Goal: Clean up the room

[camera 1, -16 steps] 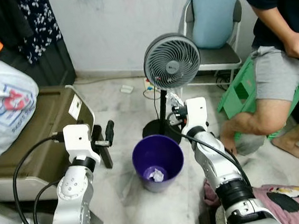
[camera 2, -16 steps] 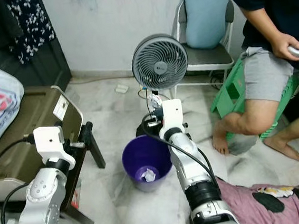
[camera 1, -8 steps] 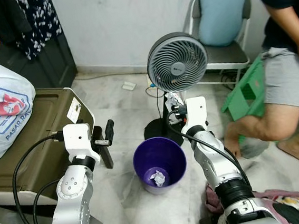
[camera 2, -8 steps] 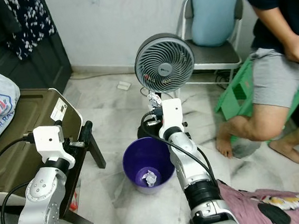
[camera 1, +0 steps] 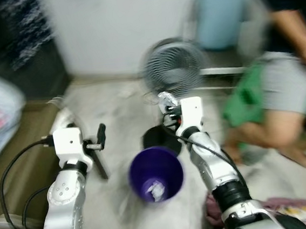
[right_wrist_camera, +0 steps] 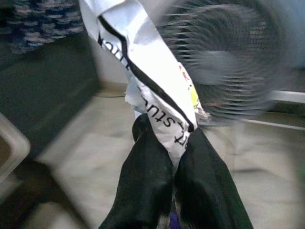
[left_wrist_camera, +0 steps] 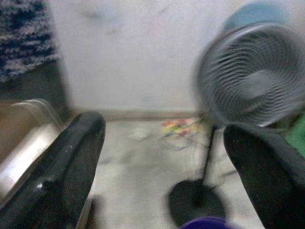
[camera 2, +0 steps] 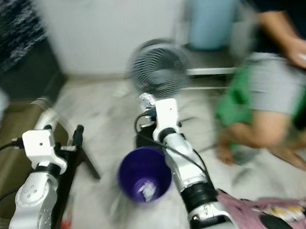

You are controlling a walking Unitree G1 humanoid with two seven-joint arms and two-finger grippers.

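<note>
Right wrist view: the right tool [right_wrist_camera: 174, 157] is clamped on a crumpled wrapper [right_wrist_camera: 152, 81], pinched only by its lower end — most of it sticks out loose past the fingertips. In the head views, blurred by camera motion, that tool [camera 1: 165, 100] appears just beyond the far rim of the purple bin [camera 1: 155, 174], right in front of the fan [camera 1: 173, 66]. Released there, the wrapper would likely miss the bin, and fan draught could carry it off. The left tool [left_wrist_camera: 162, 157] is spread wide and empty, left of the bin. A person [camera 1: 289, 69] sits far right.
</note>
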